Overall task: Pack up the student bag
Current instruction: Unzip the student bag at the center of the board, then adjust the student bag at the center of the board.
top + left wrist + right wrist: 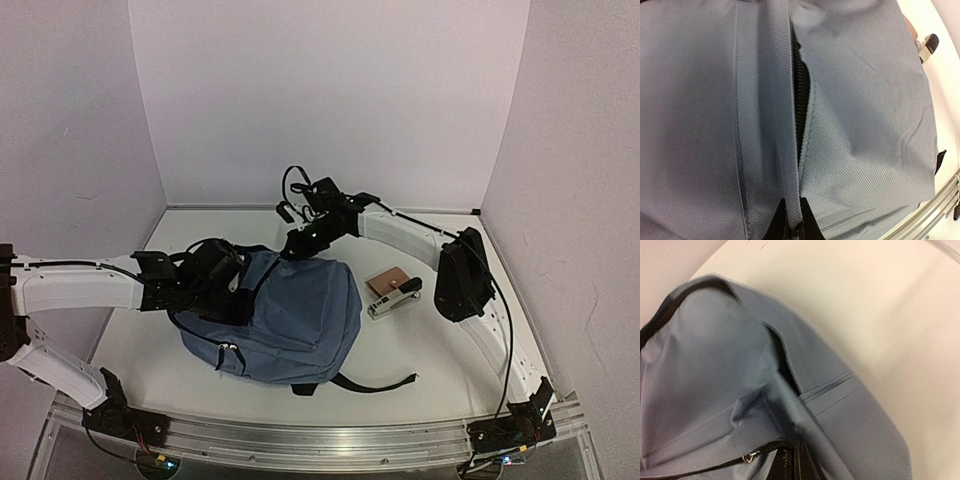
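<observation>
The bag (295, 320) lies mid-surface (440, 350), nearer the left edge. My left claw (796, 227) pinches fabric beside its zipper (799, 100); my right claw (797, 462) is clamped narrow on the bag's far side.

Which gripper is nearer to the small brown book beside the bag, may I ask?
Right. The right gripper pinches the student bag at its far edge, closer to the small brown book; the left gripper grips the bag's left side, farther off.
</observation>
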